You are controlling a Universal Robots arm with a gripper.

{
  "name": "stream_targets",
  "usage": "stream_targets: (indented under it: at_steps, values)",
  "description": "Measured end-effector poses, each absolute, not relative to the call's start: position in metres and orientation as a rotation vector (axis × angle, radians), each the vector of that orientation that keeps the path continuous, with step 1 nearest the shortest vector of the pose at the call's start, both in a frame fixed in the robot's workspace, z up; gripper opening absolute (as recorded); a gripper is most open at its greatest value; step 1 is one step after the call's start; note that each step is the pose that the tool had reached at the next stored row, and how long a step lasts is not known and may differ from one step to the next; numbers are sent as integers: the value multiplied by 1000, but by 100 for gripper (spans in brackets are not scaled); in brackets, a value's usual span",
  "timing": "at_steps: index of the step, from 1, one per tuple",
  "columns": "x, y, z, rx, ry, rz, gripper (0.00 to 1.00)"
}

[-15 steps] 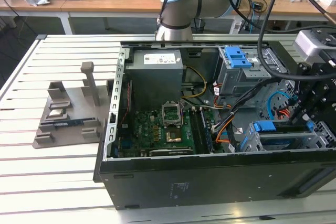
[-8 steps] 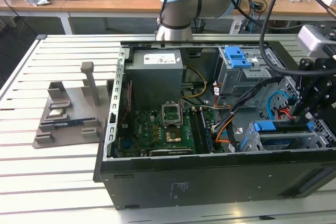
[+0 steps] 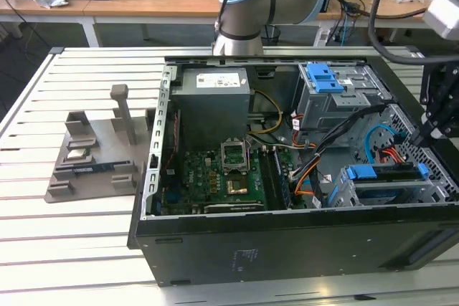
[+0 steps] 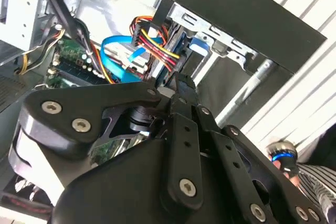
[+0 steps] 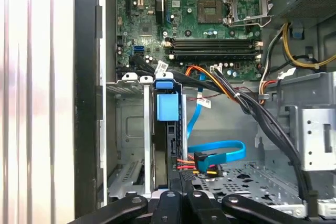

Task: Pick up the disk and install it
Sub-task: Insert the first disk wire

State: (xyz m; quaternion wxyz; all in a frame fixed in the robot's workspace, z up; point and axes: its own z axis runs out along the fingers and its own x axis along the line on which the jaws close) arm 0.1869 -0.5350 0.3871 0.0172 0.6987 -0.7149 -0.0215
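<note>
Exterior view, from its left: the grey fixture [image 3: 93,155] sits well away from the fingers and is no concern to you. Next comes the open case [image 3: 287,249], with the motherboard [image 3: 215,177] inside it. The disk [image 3: 387,178] stands on edge in its bay, blue rails uppermost, directly ahead of the gripper [image 3: 423,134].

In the first wrist view the disk [image 5: 169,140] runs straight out from the gripper [image 5: 181,179]. The fingers are drawn close together at its near end. I cannot tell you whether they pinch that edge or only press against it.

To seat it well, I judge you should push along the disk's own length. Keep the rails square in the silver cage [image 5: 128,129], because a tilt would likely bind them.

Room is tight here. One cage wall is just beside the fingers. On the other side the blue data cable [image 5: 220,150] and the red-and-yellow leads [image 5: 191,165] lie near the tips and could snag. The black case edge [image 5: 86,98] is further off.
</note>
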Motion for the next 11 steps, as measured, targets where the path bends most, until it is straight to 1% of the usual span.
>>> stream_targets:
  at_steps: [3, 11]
  values:
    - [187, -535, 399, 2172, -2222, -67, 11]
    - [187, -535, 401, 2172, -2222, -68, 11]
